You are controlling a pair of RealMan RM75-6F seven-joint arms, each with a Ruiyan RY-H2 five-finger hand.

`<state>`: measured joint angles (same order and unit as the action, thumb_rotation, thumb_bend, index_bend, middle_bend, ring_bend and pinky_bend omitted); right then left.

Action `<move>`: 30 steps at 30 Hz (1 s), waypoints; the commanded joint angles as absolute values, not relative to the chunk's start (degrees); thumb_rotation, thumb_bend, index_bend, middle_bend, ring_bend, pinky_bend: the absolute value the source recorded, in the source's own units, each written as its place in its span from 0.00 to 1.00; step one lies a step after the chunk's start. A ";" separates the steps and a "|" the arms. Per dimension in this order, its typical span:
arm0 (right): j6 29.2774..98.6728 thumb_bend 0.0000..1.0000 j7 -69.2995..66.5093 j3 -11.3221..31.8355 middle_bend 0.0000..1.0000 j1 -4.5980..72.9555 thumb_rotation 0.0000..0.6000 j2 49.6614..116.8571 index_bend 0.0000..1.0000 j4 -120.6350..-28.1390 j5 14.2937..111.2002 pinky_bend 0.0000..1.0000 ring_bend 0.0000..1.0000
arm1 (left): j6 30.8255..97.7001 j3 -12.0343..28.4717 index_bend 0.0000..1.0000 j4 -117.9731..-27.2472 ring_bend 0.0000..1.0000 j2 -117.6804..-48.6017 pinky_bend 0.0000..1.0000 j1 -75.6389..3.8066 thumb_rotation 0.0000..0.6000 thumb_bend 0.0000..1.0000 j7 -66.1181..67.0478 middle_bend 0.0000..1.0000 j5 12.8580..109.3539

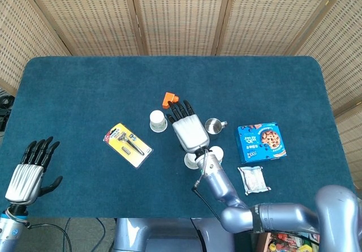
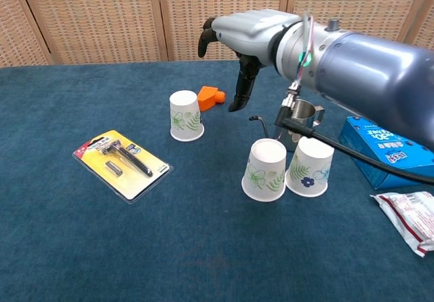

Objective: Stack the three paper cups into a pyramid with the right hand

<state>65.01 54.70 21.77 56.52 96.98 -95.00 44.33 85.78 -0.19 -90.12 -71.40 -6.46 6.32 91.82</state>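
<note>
Two upside-down paper cups stand touching side by side: one with green leaves [image 2: 265, 170] and one with a blue flower [image 2: 310, 165]. The head view shows them [image 1: 190, 161] partly under my right arm. A third upside-down cup [image 2: 185, 115] [image 1: 158, 121] stands apart to the left. My right hand [image 2: 247, 37] [image 1: 186, 126] hovers open above the table, between the pair and the lone cup, holding nothing. My left hand [image 1: 29, 171] hovers open at the table's near left edge.
An orange block [image 2: 211, 97] lies just behind the lone cup. A small metal pitcher [image 2: 301, 120] stands behind the cup pair. A packaged razor [image 2: 122, 156] lies at the left; a blue cookie box [image 2: 385, 151] and a white packet [image 2: 410, 217] at the right.
</note>
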 commanded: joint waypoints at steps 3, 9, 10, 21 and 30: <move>57.91 0.07 48.84 23.88 0.00 62.61 1.00 104.07 0.23 -79.53 41.64 0.00 0.00 | 84.73 0.07 0.02 -89.05 0.00 -72.03 0.00 -6.99 1.00 0.28 6.04 0.00 91.13; 53.60 0.07 45.08 24.25 0.00 66.41 1.00 108.25 0.23 -70.05 42.30 0.00 0.00 | 83.23 0.64 0.02 -87.86 0.00 -72.77 0.00 -7.66 1.00 0.29 6.05 0.00 89.65; 52.65 0.07 44.42 24.33 0.00 67.21 1.00 109.07 0.23 -67.99 42.34 0.00 0.00 | 83.01 0.72 0.02 -87.72 0.00 -72.86 0.00 -7.76 1.00 0.28 5.94 0.00 89.40; 47.68 0.07 37.83 25.26 0.00 71.44 1.00 113.96 0.23 -55.51 43.79 0.00 0.00 | 81.27 0.80 0.02 -86.89 0.00 -73.38 0.00 -8.42 1.00 0.29 5.73 0.00 88.02; 46.03 0.07 34.14 25.29 0.00 72.56 1.00 115.43 0.23 -50.76 45.42 0.00 0.00 | 81.25 0.53 0.02 -86.94 0.00 -73.52 0.00 -8.49 1.00 0.28 6.09 0.00 88.17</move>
